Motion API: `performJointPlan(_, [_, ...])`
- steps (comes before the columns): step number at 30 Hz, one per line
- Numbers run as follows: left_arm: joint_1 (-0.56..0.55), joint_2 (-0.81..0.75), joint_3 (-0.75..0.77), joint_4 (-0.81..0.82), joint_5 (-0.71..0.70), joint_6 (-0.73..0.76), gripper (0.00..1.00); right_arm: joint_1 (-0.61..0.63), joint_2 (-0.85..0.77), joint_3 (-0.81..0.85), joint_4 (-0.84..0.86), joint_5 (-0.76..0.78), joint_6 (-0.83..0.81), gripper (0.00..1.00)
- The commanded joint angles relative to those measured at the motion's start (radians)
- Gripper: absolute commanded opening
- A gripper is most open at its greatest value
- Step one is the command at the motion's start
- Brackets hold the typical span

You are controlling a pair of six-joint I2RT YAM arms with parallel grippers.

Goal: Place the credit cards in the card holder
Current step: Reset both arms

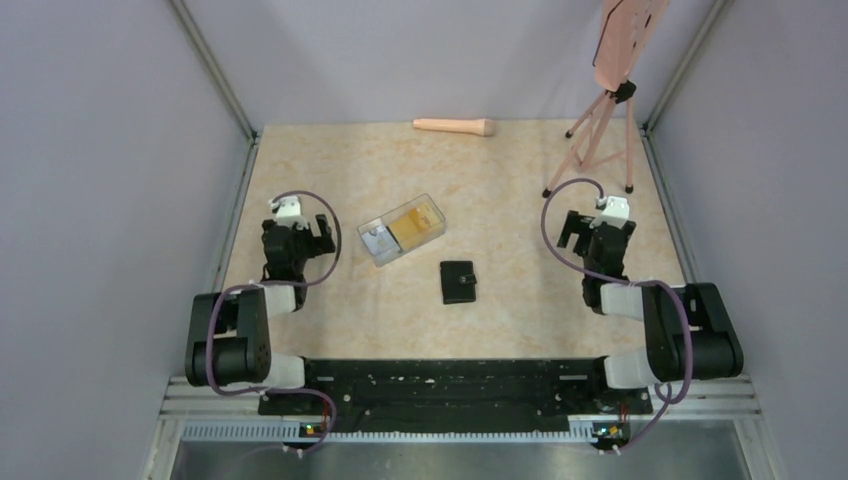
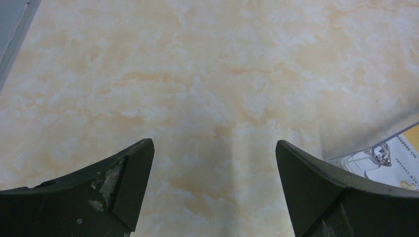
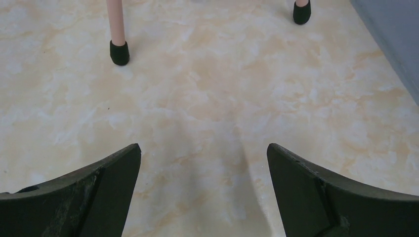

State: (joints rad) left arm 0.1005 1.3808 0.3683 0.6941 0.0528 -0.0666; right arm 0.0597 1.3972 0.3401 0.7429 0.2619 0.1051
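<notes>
The left hand (image 2: pixel 213 148) and the right hand (image 3: pixel 203 148) both hang spread, pinching nothing, over the marbled beige tabletop (image 1: pixel 500 190). A pink tripod (image 1: pixel 598 140) stands at the right hand's 12 o'clock. At the left hand's 3 o'clock, a clear rectangular plastic box (image 1: pixel 437 212) holds the yellow-orange and grey-white credit cards (image 1: pixel 417 222). The closed black square card holder (image 1: pixel 459 282) lies at 4 o'clock, apart from the box.

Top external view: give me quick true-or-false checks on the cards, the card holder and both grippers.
1. The card holder lies closed on the table. True.
2. The credit cards lie loose on the table. False: they sit inside the clear box.
3. The left gripper holds a card. False: it is open and empty.
4. The right gripper is open over bare table. True.
5. The card holder touches the clear box. False: they lie apart.
</notes>
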Motion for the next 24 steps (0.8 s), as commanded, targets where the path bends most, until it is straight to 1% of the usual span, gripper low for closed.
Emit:
performJointPlan(1, [0.002,0.048,0.001,0.201,0.059,0.043,0.99,-0.038,0.024,-0.028,0.207,-0.059,-0.04,0.99])
performJointPlan(2, [0.002,0.043,-0.018,0.211,0.044,0.029,0.99,-0.038,0.024,-0.03,0.212,-0.064,-0.043,0.99])
performJointPlan(3, [0.002,0.058,-0.041,0.261,0.045,0.029,0.99,-0.038,0.024,-0.029,0.21,-0.074,-0.046,0.99])
performJointPlan(5, [0.003,0.099,-0.075,0.403,0.049,0.037,0.99,-0.039,0.027,-0.029,0.213,-0.078,-0.048,0.99])
performJointPlan(6, [0.002,0.099,-0.077,0.412,0.05,0.037,0.99,-0.038,0.028,-0.029,0.213,-0.078,-0.048,0.99])
performJointPlan(8, [0.002,0.077,-0.06,0.333,0.052,0.036,0.99,-0.038,0.028,-0.029,0.214,-0.079,-0.049,0.99])
performJointPlan(10, [0.002,0.068,-0.048,0.293,0.052,0.036,0.99,-0.038,0.027,-0.029,0.214,-0.078,-0.049,0.98])
performJointPlan(12, [0.002,0.067,-0.048,0.297,0.052,0.037,0.99,-0.038,0.026,-0.03,0.216,-0.077,-0.051,0.97])
performJointPlan(15, [0.003,0.067,-0.051,0.301,0.051,0.039,0.99,-0.037,0.026,-0.031,0.216,-0.077,-0.051,0.99])
performJointPlan(24, [0.002,0.069,-0.049,0.299,0.05,0.039,0.99,-0.038,0.026,-0.03,0.217,-0.076,-0.052,0.99])
